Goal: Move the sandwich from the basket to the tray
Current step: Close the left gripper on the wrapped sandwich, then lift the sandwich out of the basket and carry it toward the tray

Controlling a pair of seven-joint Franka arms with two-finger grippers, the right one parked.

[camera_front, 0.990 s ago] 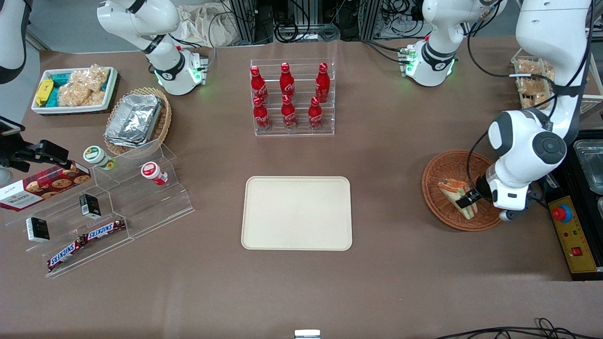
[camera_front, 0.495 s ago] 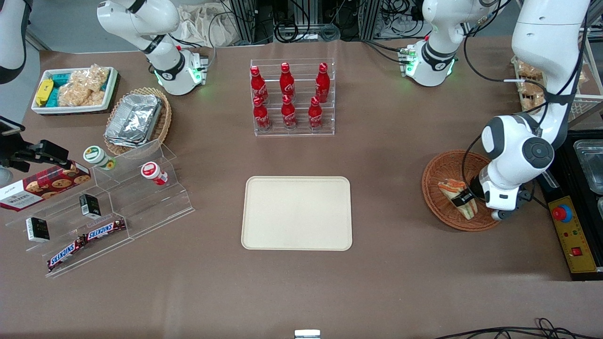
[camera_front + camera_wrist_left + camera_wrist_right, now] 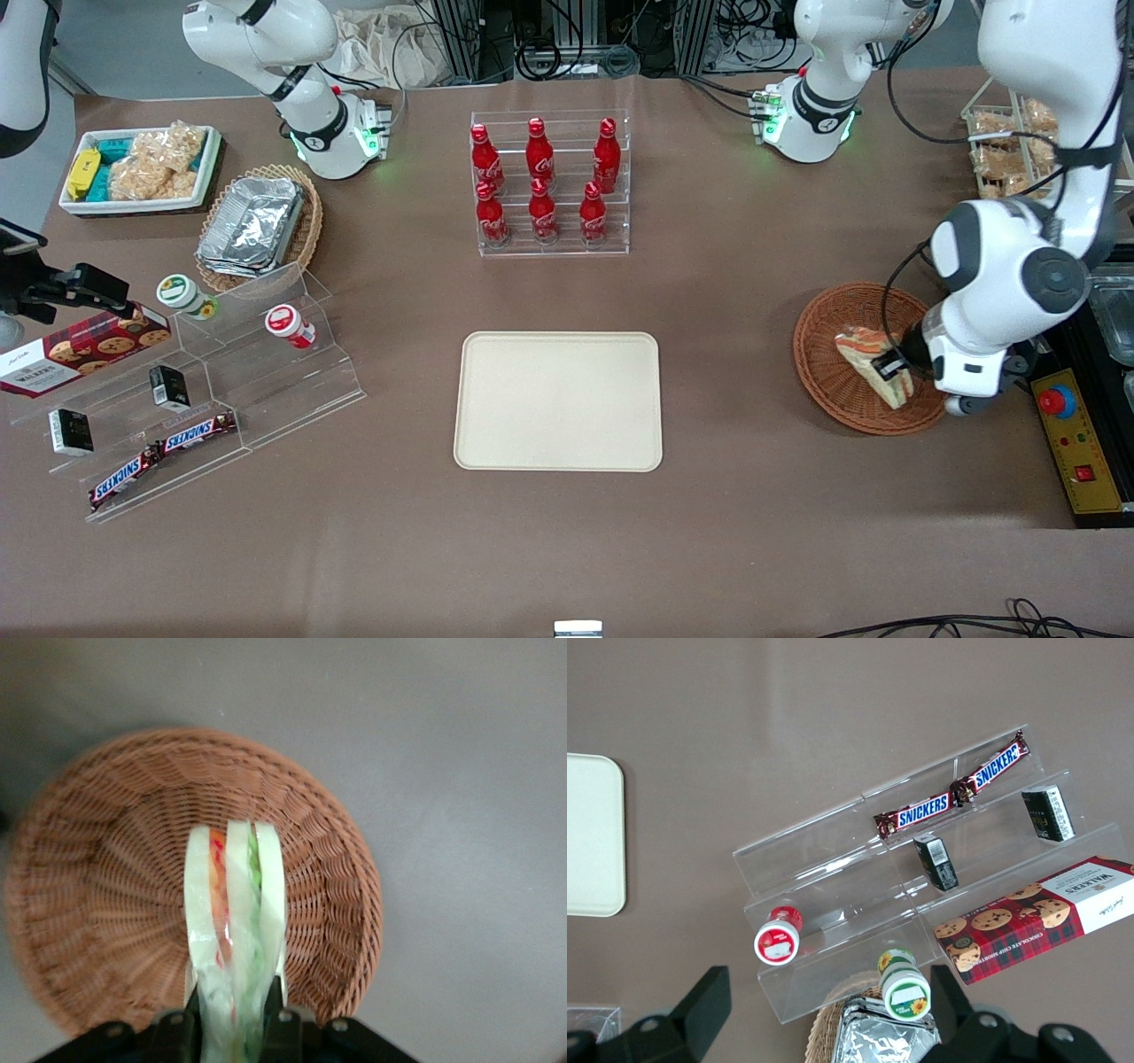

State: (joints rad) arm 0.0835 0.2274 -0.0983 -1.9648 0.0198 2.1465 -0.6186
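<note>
Wrist view of the working arm looks straight down: the gripper [image 3: 232, 1020] has its fingers [image 3: 180, 1025] closed on the wrapped end of the sandwich [image 3: 235, 930], pressing both flat faces, with the wedge standing on edge above the basket [image 3: 106, 904]. The fingertips are in view near the frame's bottom edge, and whether the sandwich touches the weave cannot be told. Front view shows the forearm bent down over the basket [image 3: 828, 354], its white wrist housing hiding the rim nearest the working arm's end of the counter [image 3: 753, 514]. The gripper [image 3: 889, 366] shows only as a dark clamp across the sandwich [image 3: 873, 363]. The tray [image 3: 558, 400] lies well apart from the basket, toward the parked arm's end.
</note>
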